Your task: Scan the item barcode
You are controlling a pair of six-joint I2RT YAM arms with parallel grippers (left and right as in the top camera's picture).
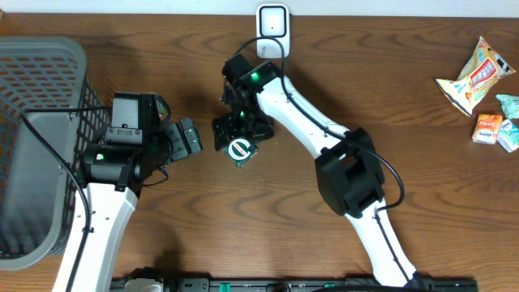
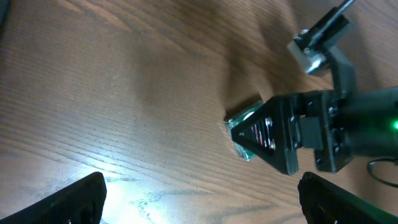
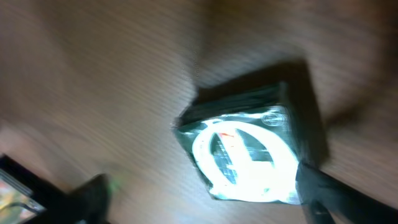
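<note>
The item [image 1: 241, 150] is a small dark green packet with a white ring on top, lying flat on the wood table. No barcode shows on it. My right gripper [image 1: 239, 130] hangs just over it, open. In the right wrist view the packet [image 3: 242, 155] lies between the spread fingers, close against the right finger [image 3: 329, 196] and well apart from the left one. My left gripper [image 1: 188, 138] stands to the packet's left, open and empty. In its wrist view the packet [image 2: 244, 127] shows under the right gripper [image 2: 273, 140], far ahead of the left gripper [image 2: 202, 205].
A white boxy device [image 1: 272, 20] sits at the table's far edge, behind the right arm. A grey mesh basket [image 1: 40, 65] fills the left side. Several snack packets [image 1: 478, 77] lie at the far right.
</note>
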